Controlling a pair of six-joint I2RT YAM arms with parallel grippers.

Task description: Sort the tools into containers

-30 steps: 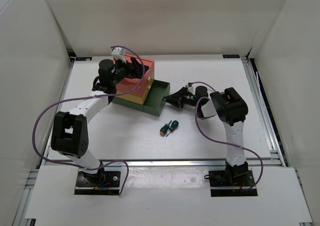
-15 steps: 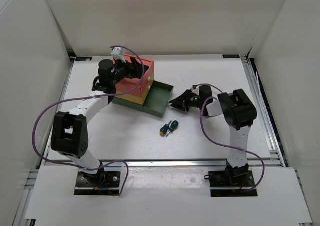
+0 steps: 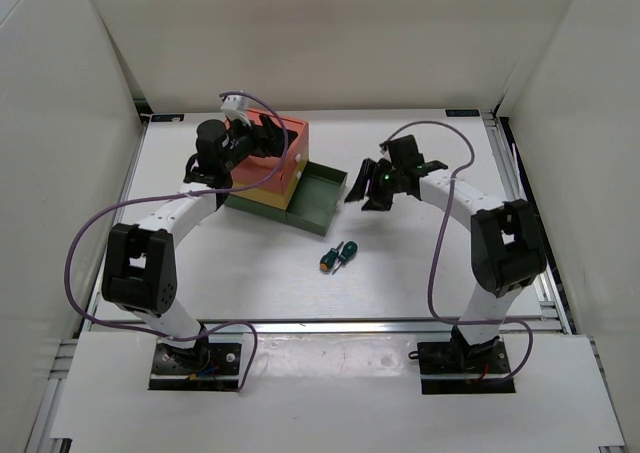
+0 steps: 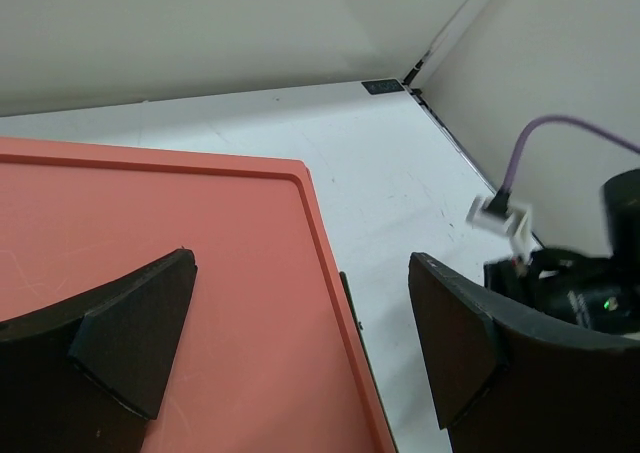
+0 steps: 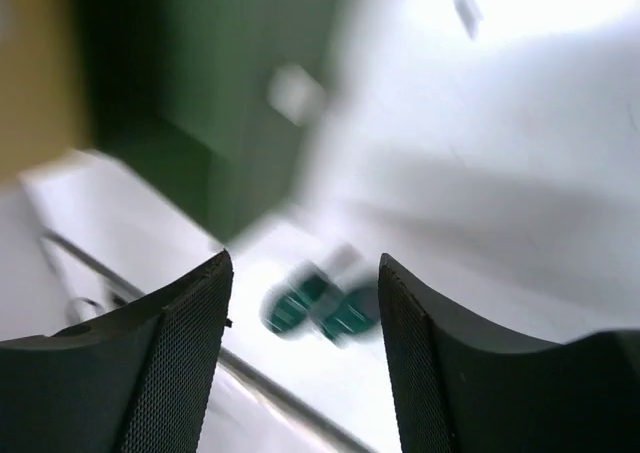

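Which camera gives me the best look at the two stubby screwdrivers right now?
Top external: the two screwdrivers lie sharp and unobstructed on the table, near the open green drawer. Right wrist shows them only as a motion-blurred green smear. Left wrist doesn't show them.

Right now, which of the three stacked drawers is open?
The dark green bottom drawer: it sticks out from the stack, while the red drawer and the yellow drawer above sit flush.

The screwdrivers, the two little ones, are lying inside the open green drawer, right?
Not quite. The two screwdrivers lie on the white table, in front of the open green drawer on the side nearer the arms, not inside it. The top external view shows this.
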